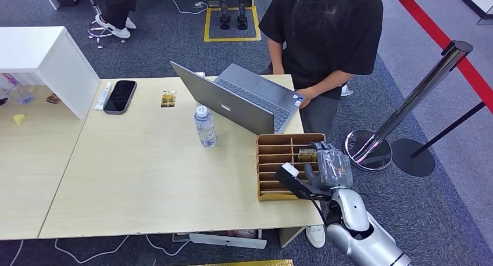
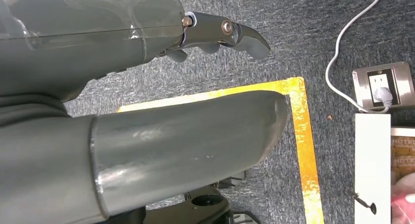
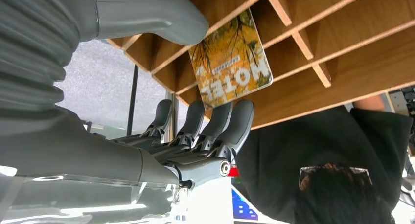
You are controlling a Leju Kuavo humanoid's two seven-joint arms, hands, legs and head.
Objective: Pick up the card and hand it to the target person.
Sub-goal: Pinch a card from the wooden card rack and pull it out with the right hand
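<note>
A yellow card (image 1: pixel 307 155) printed HOTEL (image 3: pixel 232 57) stands in a slot of the brown wooden organizer (image 1: pixel 279 139) at the table's right front corner. My right hand (image 1: pixel 331 167) hovers at the organizer's right side. In the right wrist view that hand (image 3: pixel 195 136) has its thumb (image 3: pixel 156 13) on one side of the card and its straight fingers (image 3: pixel 235 121) on the other, with the card still seated in the divider (image 3: pixel 342 48). A person in black (image 1: pixel 331 28) sits behind the table at a laptop. My left hand (image 2: pixel 161 38) hangs over the carpet, holding nothing.
An open grey laptop (image 1: pixel 244 97) and a water bottle (image 1: pixel 204 126) stand just left of the organizer. A phone (image 1: pixel 120 96) and a second small card (image 1: pixel 168 99) lie at the table's back. A chrome stanchion (image 1: pixel 407 109) stands to the right.
</note>
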